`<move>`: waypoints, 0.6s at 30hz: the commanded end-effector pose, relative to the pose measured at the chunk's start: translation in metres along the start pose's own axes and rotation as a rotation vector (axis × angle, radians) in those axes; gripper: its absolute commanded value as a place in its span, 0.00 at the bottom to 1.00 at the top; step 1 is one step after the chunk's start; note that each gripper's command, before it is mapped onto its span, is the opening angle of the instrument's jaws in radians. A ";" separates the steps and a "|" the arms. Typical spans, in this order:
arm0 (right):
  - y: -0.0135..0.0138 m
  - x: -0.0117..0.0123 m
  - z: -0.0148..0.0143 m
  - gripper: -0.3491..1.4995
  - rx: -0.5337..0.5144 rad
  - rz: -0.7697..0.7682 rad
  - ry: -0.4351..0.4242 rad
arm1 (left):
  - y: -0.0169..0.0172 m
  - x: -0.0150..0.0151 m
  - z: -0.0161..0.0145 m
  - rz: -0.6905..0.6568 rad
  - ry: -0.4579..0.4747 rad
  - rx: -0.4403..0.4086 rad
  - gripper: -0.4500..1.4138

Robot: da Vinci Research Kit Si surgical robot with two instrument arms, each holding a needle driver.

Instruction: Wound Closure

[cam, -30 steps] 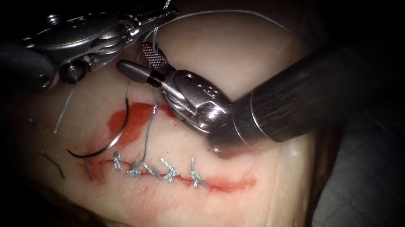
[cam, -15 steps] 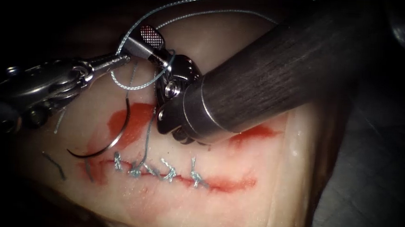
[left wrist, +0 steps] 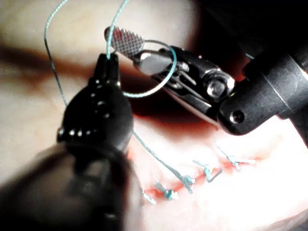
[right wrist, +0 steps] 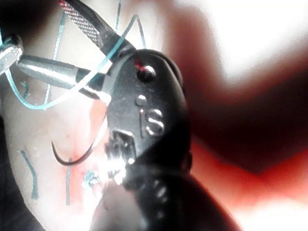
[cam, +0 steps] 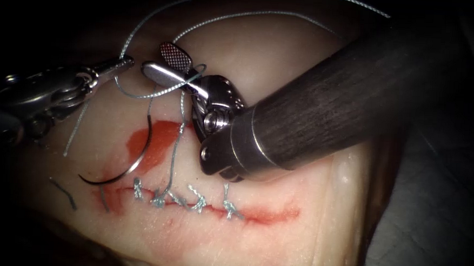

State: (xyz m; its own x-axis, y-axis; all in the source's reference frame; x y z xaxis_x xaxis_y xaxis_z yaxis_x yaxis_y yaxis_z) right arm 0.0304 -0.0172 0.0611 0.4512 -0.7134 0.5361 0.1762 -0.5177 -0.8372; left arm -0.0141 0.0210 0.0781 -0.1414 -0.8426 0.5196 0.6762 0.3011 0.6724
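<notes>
My left tool (cam: pixel 122 63), at the upper left of the endoscope frame, has its jaws closed on the thread (cam: pixel 158 93). My right tool (cam: pixel 162 64), entering from the right, holds its jaws apart and empty, a thread loop draped around them. The needle (cam: pixel 130 165) lies free on the tissue (cam: pixel 284 59) at centre left, over red fluid (cam: pixel 158 137), above the stitched cut (cam: pixel 265 214).
</notes>
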 end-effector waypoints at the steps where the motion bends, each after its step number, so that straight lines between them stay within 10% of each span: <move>1: -0.0002 0.0006 0.0009 0.66 -0.036 -0.004 0.004 | 0.0001 0.0004 0.0009 -0.005 0.006 0.008 0.00; 18: 0.0000 0.0014 0.0016 0.59 -0.455 -0.048 0.111 | 0.0017 0.0030 0.0038 -0.056 0.074 0.059 0.00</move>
State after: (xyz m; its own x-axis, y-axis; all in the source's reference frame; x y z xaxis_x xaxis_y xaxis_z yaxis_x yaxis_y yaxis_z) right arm 0.0316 -0.0175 0.0613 0.3461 -0.7179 0.6040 -0.2250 -0.6885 -0.6894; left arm -0.0155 0.0206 0.0825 -0.1202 -0.8901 0.4396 0.6251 0.2761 0.7300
